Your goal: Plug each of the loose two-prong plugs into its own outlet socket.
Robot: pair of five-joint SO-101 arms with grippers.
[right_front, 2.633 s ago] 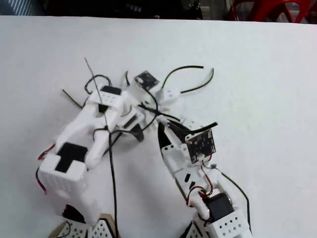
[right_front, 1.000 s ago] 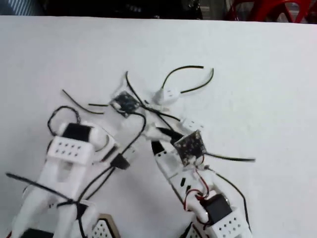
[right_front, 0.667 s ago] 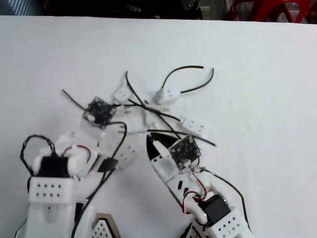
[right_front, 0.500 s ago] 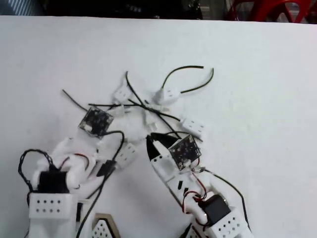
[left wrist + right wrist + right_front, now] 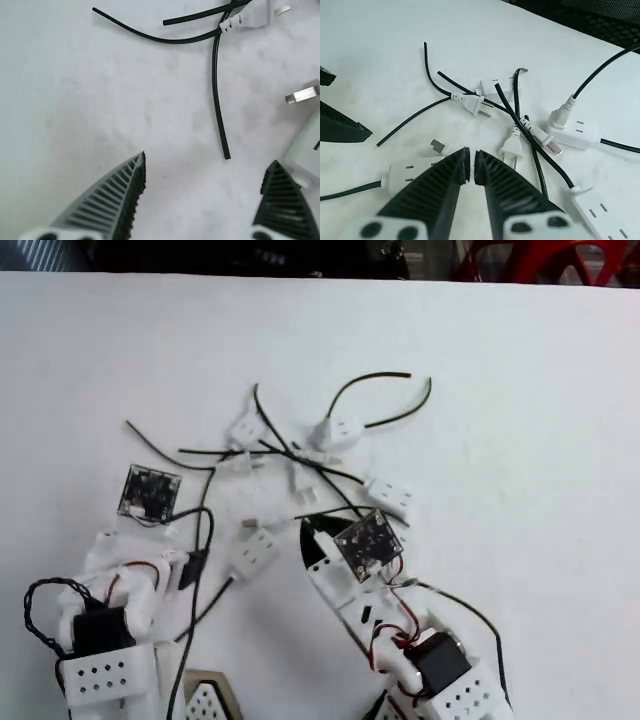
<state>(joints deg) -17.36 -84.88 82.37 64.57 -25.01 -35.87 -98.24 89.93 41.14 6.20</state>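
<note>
- The white tabletop (image 5: 520,360) has a small pile of short black cords in the middle. Some end in plugs and some end in sockets.
- One two-prong plug (image 5: 470,104) lies flat with its prongs bare. A second plug (image 5: 511,148) lies near it, beside a crossing cord. Only one plug that I can see is in a socket so far, so the job looks barely begun.
- A white socket block (image 5: 412,172) lies apart from the pile, just beside the right fingers (image 5: 445,180). A little metal tab sticks out at one end of it.
- The right fingers are pressed almost together and hold nothing. They point at the pile, I think to be ready to pick a plug.
- The left fingers (image 5: 120,190) are spread wide, with bare tabletop between them. They are likely open so that something can fit in. The socket block is close by one of them.
- My guess is that one arm must hold a socket still while the other pushes a plug in.
- The cords cross each other, so pulling one plug may drag the others along.
</note>
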